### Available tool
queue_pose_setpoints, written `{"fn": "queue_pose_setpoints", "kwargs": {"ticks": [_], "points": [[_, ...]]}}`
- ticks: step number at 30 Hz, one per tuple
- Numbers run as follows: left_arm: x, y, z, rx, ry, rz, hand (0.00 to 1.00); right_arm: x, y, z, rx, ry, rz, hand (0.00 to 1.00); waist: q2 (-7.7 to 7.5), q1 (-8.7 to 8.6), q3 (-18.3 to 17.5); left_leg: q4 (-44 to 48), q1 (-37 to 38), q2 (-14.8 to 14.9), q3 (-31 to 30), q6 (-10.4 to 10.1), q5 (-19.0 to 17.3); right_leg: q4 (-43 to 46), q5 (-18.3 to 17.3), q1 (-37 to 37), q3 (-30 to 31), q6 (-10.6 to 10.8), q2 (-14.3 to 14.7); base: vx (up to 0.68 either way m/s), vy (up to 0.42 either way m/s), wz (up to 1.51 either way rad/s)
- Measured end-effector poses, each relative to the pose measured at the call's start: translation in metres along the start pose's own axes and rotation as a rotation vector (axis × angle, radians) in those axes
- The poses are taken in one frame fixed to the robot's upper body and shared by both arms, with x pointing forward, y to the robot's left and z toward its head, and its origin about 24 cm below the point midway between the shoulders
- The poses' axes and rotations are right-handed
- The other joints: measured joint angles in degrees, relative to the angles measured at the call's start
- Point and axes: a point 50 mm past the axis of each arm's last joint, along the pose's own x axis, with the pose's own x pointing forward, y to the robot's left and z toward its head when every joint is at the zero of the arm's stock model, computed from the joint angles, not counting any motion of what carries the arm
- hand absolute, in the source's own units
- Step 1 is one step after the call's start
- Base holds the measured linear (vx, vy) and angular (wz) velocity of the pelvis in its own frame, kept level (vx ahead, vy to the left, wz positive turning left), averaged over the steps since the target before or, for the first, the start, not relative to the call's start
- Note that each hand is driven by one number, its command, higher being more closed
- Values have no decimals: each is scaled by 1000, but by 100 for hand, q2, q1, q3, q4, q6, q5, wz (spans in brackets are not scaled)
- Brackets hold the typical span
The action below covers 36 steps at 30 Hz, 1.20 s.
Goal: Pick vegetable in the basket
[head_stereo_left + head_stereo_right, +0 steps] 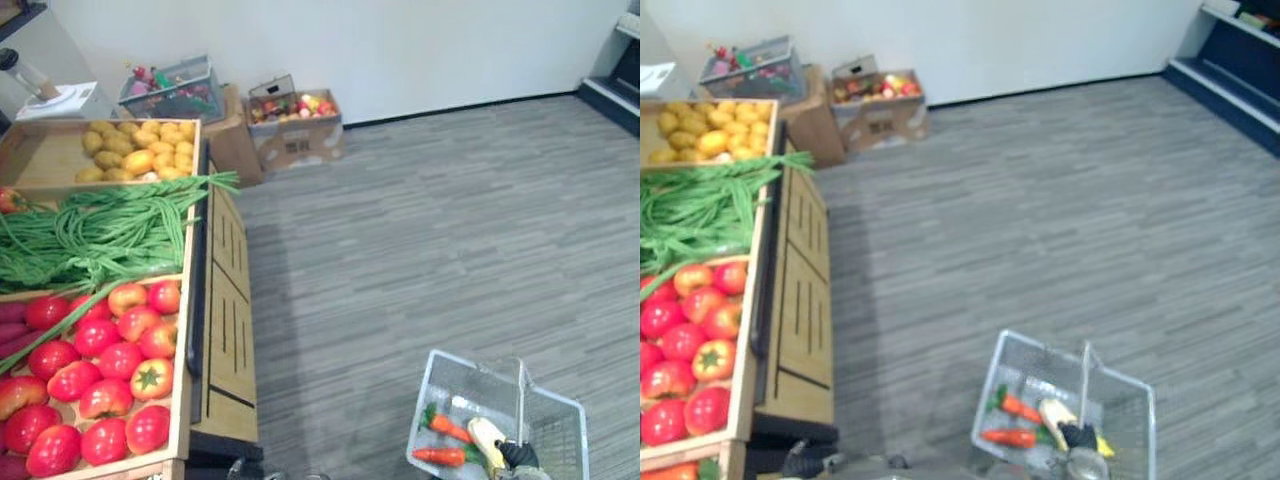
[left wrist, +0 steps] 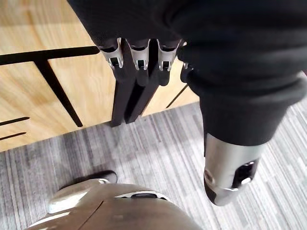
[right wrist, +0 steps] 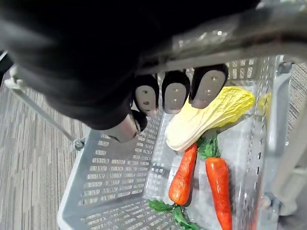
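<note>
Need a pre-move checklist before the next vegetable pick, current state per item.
1. Right hand curled round basket handle: ok.
2. Basket has room beside two carrots and cabbage: ok.
3. Left hand open, holding nothing: ok.
4. Left hand over the produce: not ok, it hangs beside the stand's wooden side.
5. Tomatoes, green beans, potatoes lie uncovered on the stand: ok.

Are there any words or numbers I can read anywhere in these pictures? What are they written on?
No text here can be read.
On the cardboard box by the wall: a dark print on its front, too small to read.
On the tomato crate and the wire basket: no writing that I can see.
</note>
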Motion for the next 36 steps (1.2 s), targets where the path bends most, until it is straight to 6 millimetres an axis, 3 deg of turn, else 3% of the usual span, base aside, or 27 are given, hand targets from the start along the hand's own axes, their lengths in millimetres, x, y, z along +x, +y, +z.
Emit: {"fn": "queue_pose_setpoints", "kwargs": {"ticks": [5, 7, 9, 11, 12, 13, 16, 17, 19, 20, 21, 22, 26, 30, 32, 36], "points": [[0, -3, 0, 0, 0, -9, 0, 1, -11, -4, 35, 26, -37, 100, 60, 1, 5, 13, 106, 75, -25, 40, -121, 202, 13, -44, 12, 22, 74, 98, -10, -18], [-1, -6, 0, 8, 2, -22, 0, 3, -14, 1, 54, 14, -55, 100, 170, 47, 46, 11, 300, 187, 43, 75, -177, 1098, 6, -410, 32, 17, 157, 48, 16, -37], [0, -3, 1, 31, -9, -22, 0, 6, -16, 14, 66, -24, -62, 100, 192, 32, 172, -15, 535, 175, 115, 135, -246, 2576, -5, -1002, 48, -4, 51, -8, 36, -20], [1, 5, 1, 48, -13, -5, 0, 5, -12, 12, 74, -24, -58, 100, 53, 18, 255, -61, 716, 92, 92, 201, -335, 3409, -61, -1351, 70, -20, -163, 11, -7, 7], [1, 7, -1, 52, -6, 0, 0, 5, -11, 11, 74, -20, -55, 100, 2, 20, 230, -67, 753, 108, 64, 203, -350, 3465, -139, -1343, 50, -138, -203, 56, -31, 21], [1, 8, -3, 53, -2, 2, 0, 4, -10, 9, 67, -17, -51, 100, -6, 26, 209, -87, 743, 167, 0, 192, -353, 3293, -231, -1317, -68, -261, -178, 57, -55, 22], [1, 9, -4, 48, 9, 7, 0, 5, -11, 14, 64, -32, -53, 100, 102, 25, 225, -177, 716, 436, -164, 58, -317, 2499, -391, -1399, -237, -254, -93, 82, -126, 19], [1, 9, -4, 49, 10, 8, 0, 5, -12, 15, 64, -39, -54, 100, 117, 18, 224, -219, 717, 525, -226, -30, -291, 2187, -334, -1410, -278, -172, -85, 138, -278, 36], [2, 14, -5, 54, 12, 18, 0, 4, -10, 11, 64, -24, -49, 100, -52, 18, 155, -300, 727, 538, -372, -254, -261, 1617, 57, -1406, -333, -4, -134, 148, -328, 44], [2, 12, -4, 49, 15, 16, 0, 4, -10, 9, 62, -13, -51, 100, -68, 9, 110, -353, 775, 612, -533, -401, -250, 1638, -120, -1366, -489, 125, -108, 213, -437, 45], [-3, -7, -6, 22, 24, -27, 0, 6, -18, 10, 32, -8, -66, 100, 213, 27, -14, -397, 711, 927, -647, -612, -29, 1646, -238, -1310, -706, -66, 159, 277, -557, 35], [-6, -17, -9, 7, 39, -51, 0, 7, -21, 11, 8, -7, -67, 100, 347, 43, -101, -334, 617, 1059, -807, -684, 205, 1644, -320, -1285, -831, -205, 290, 227, -440, 27], [-4, -20, -1, -2, 17, -54, 0, 5, -22, 4, 4, 12, -70, 100, 357, -42, -119, 68, 169, 1156, -1130, -607, 916, 1389, -425, -897, -1394, -386, 338, 98, -291, 62], [-4, -18, -1, 12, 14, -53, 0, 0, -27, -11, 9, 51, -82, 100, 337, -122, -120, 63, 21, 1286, -322, -427, 1462, 973, -407, -413, -1982, -461, 356, 43, -163, 76], [-4, -18, -2, 15, 16, -54, 0, -1, -27, -16, 9, 67, -83, 100, 332, -110, -119, -168, 28, 1293, -19, -385, 1564, 791, -356, -248, -2190, -528, 377, 6, -69, 55], [-6, -17, -7, -39, 41, -58, 0, -2, -26, -19, 42, 80, -86, 100, 307, -96, -117, -943, 332, 1161, -39, -400, 1548, 567, -161, -239, -2263, -503, 467, -3, 58, 18]]}}
